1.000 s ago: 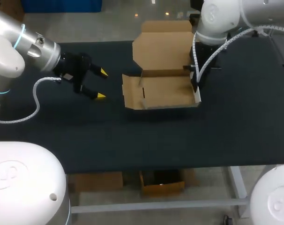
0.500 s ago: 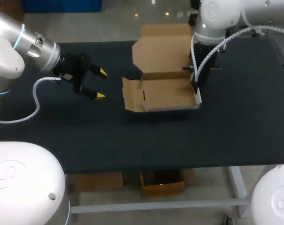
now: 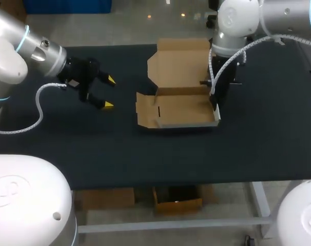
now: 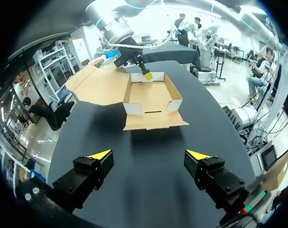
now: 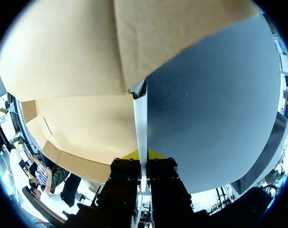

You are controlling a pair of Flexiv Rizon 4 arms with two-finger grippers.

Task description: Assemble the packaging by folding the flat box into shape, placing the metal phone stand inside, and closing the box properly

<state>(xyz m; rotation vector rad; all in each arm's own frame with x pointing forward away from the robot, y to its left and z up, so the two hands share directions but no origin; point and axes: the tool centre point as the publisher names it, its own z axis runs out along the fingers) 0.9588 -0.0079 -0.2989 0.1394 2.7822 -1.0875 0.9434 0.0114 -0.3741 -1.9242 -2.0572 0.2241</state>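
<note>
From above, the open cardboard box (image 3: pixel 178 110) is seen on the table (image 3: pixel 145 154), its lid (image 3: pixel 178 64) laid back. The left gripper (image 3: pixel 107 92) is held well apart, fingers spread wide, and the right gripper (image 3: pixel 216 102) is set at the box's right wall. From the left wrist, the box is seen ahead. From the right wrist, that wall is seen pinched between both fingers.

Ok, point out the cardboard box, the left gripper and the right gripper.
cardboard box (image 3: pixel 183 110), head view, on the tray floor.
left gripper (image 3: pixel 110 92), head view, midway between its open tips.
right gripper (image 5: pixel 143 155), right wrist view, midway between its tips, shut on the box wall.
</note>
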